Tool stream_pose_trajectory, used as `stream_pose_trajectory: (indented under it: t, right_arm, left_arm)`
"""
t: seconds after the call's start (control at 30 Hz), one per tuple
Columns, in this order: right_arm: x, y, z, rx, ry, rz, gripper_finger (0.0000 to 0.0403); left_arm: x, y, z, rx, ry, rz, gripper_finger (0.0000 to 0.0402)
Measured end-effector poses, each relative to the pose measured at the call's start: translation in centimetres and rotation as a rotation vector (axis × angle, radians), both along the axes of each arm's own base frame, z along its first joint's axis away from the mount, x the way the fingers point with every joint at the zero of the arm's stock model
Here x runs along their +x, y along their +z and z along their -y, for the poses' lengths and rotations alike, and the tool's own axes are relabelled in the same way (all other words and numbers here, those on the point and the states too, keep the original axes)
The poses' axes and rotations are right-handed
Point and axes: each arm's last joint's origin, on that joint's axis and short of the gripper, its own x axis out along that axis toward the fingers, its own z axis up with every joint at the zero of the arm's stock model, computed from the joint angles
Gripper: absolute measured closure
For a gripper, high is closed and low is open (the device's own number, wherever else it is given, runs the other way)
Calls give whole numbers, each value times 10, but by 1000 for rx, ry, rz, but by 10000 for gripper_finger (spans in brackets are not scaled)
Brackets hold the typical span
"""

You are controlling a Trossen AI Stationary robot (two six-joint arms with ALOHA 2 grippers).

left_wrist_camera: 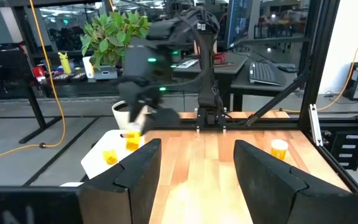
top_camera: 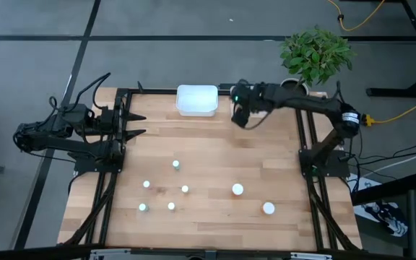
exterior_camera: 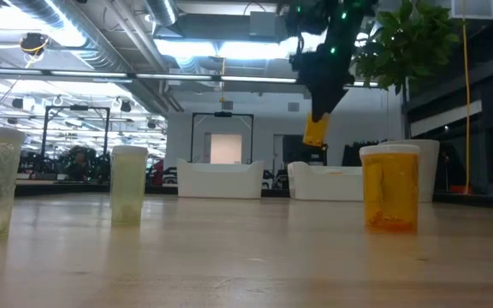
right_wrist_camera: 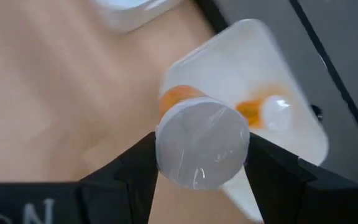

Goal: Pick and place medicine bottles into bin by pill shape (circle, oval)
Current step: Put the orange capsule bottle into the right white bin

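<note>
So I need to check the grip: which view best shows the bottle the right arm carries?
The right wrist view: the right pincer grips the orange bottle by its white cap. Low view shows it hanging small; left wrist view, distant; high view hides it.

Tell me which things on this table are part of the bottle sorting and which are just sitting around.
Job:
- orange bottle held by right gripper
- white bin
- orange bottle already in a bin
- capped bottles and small vials on the table

Bystanders:
- potted plant
- idle left gripper
</note>
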Motion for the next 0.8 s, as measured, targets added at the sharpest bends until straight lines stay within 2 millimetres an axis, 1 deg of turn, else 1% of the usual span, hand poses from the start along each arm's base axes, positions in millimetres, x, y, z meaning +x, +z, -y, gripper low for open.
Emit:
stream_pose_trajectory:
  t: [0.13, 0.2, 0.27, 0.4, 0.5, 0.63, 0.8]
  right_arm:
    - [-3, -3, 35, 12, -50, 90, 191]
    - [-1, -11, 49, 53, -65, 133, 191]
    - [1, -22, 59, 89, -72, 130, 190]
    - [2, -47, 75, 72, -130, 26, 190]
    - [3, -60, 84, 75, -134, -6, 190]
    - [4, -70, 96, 80, -125, 7, 190]
    - [0, -80, 112, 111, -109, 20, 189]
  left_arm:
    - [0, 0, 0, 0, 0, 0, 207]
    - [0, 0, 0, 0, 1, 1, 207]
    - [0, 0, 0, 0, 0, 0, 207]
    - [0, 0, 0, 0, 1, 0, 207]
    - [0, 0, 0, 0, 0, 0, 207]
    - [0, 0, 0, 1, 0, 0, 207]
    - [0, 0, 0, 1, 0, 0, 207]
